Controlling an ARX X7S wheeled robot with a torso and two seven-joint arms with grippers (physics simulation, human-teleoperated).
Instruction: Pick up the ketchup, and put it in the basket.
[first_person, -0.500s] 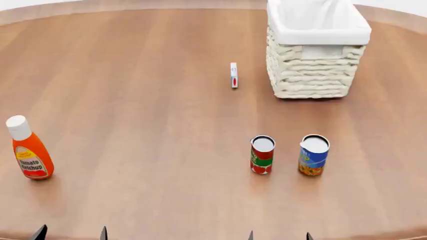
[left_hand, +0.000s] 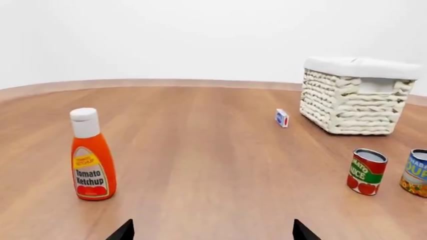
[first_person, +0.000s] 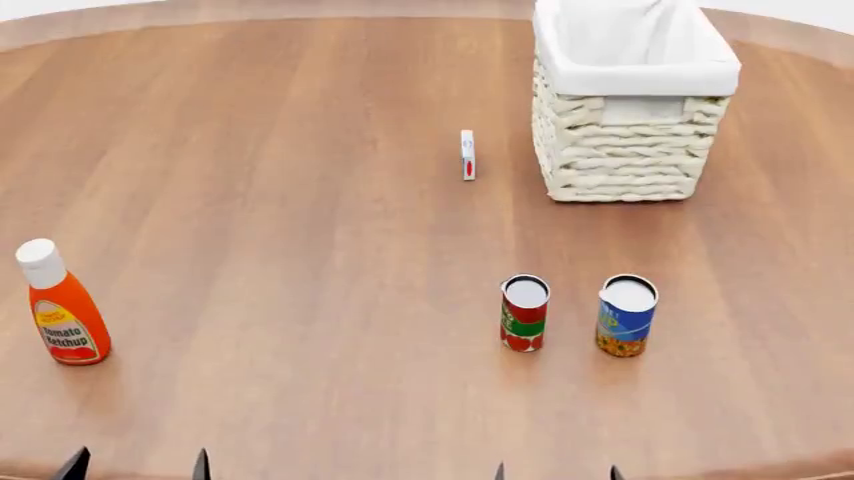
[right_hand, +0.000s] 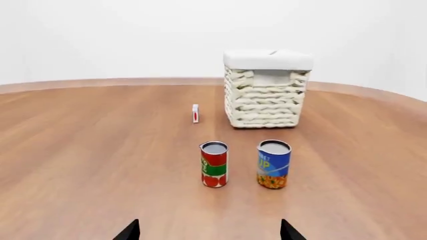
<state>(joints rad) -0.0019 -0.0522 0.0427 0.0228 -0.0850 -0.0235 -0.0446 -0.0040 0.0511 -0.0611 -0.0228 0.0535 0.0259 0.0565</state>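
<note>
On the table (first_person: 294, 150): one ketchup (first_person: 62, 318), one basket (first_person: 630, 105), two cans, namely a red-green can (first_person: 523, 313) and a blue can (first_person: 625, 316), and one small box (first_person: 467, 154). Ketchup stands upright at the near left, long axis vertical, cap up, well apart from the basket at far right. Left gripper (first_person: 136, 465) has fingertips spread, nothing between them; the ketchup stands beyond it, slightly left, not touching. Right gripper (first_person: 557, 471) likewise spread and empty, near the cans.
</note>
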